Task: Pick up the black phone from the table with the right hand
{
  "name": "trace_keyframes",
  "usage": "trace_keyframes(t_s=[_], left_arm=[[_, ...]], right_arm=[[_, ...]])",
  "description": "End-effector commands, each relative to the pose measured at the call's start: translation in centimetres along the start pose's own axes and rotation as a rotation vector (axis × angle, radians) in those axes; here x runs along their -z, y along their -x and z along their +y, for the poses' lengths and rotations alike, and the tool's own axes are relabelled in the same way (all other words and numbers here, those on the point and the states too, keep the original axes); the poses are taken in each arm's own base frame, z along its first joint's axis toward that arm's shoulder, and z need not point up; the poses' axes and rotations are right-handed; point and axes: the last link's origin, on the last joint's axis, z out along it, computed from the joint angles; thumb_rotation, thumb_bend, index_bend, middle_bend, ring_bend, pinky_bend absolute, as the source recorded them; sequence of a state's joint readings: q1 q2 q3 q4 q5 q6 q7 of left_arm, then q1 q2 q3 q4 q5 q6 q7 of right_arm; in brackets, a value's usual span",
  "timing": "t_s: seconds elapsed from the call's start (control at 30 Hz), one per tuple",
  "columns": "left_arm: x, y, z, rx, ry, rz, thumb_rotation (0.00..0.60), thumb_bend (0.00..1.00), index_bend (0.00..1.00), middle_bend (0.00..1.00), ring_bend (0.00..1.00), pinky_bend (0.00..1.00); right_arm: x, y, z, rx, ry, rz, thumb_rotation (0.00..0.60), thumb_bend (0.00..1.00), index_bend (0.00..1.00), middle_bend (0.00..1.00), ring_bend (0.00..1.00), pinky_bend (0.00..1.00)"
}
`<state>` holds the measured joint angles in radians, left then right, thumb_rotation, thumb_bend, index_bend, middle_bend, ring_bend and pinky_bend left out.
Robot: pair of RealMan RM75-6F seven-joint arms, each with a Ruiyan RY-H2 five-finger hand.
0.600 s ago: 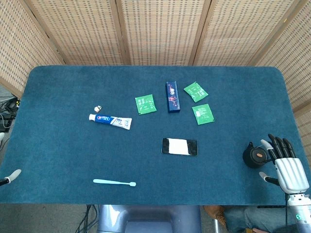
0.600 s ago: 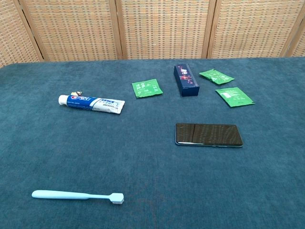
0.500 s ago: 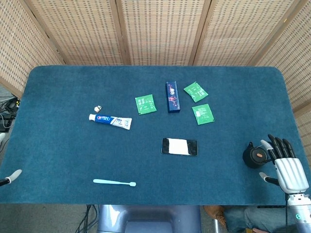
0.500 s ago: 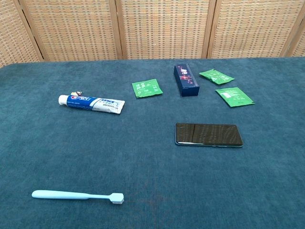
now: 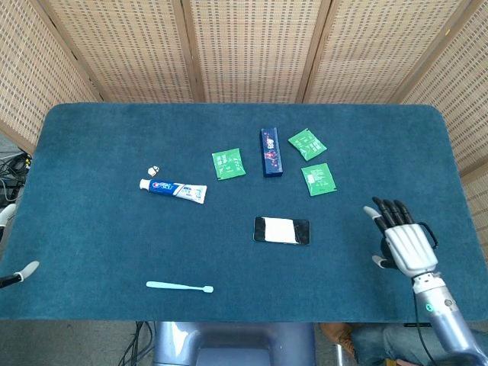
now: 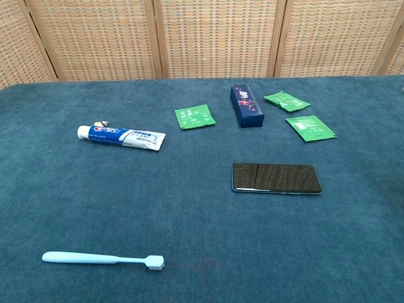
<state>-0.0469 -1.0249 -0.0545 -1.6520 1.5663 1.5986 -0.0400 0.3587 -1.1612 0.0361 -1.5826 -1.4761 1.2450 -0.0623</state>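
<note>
Blue cloth covers the table (image 5: 91, 229), and at its far left edge only parts of two pale-tipped fingers of the left hand (image 5: 23, 271) show in the head view, too little to tell how that hand is set. Next comes a light blue toothbrush (image 6: 104, 259) lying near the front edge, and behind it a white and blue toothpaste tube (image 6: 121, 137) with a small cap-like piece (image 5: 153, 168) just beside its end. Further right lies a green sachet (image 6: 194, 117), then a dark blue carton (image 6: 246, 106) standing lengthwise away from the robot. The black phone (image 6: 276, 178) lies flat, screen up, in front of the carton and apart from everything else. Two more green sachets (image 6: 286, 101) (image 6: 310, 127) lie right of the carton. The right hand (image 5: 402, 242) hovers well right of the phone, palm down, fingers spread and pointing away from the robot, holding nothing.
</note>
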Motion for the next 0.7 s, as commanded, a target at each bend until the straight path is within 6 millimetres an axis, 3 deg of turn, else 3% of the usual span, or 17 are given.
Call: trace_keyframes(t_s=[0.03, 0.2, 0.47, 0.7], left_arm=[[-0.8, 0.3, 0.1, -0.009, -0.003, -0.012, 0.600, 0.00, 0.00, 0.00, 0.00, 0.00], [-1.9, 0.6, -0.2, -0.014, -0.023, -0.028, 0.600, 0.00, 0.00, 0.00, 0.00, 0.00], [-2.7, 0.8, -0.9, -0.004, -0.055, -0.047, 0.600, 0.00, 0.00, 0.00, 0.00, 0.00], [-3.0, 0.8, -1.4, 0.006, -0.067, -0.057, 0.600, 0.00, 0.00, 0.00, 0.00, 0.00]], right_arm=[[-5.4, -1.1, -5.3, -0.090, -0.078, -0.143, 0.600, 0.00, 0.00, 0.00, 0.00, 0.00], [-8.8, -0.8, -8.7, -0.024, -0.122, -0.194, 0.600, 0.00, 0.01, 0.00, 0.00, 0.00], [-13.2, 1.9, -15.4, -0.066, -0.127, -0.260, 0.600, 0.02, 0.23, 0.00, 0.00, 0.00], [-15.2, 4.5, -19.0, -0.033, -0.089, -0.300, 0.600, 0.10, 0.24, 0.00, 0.00, 0.00]])
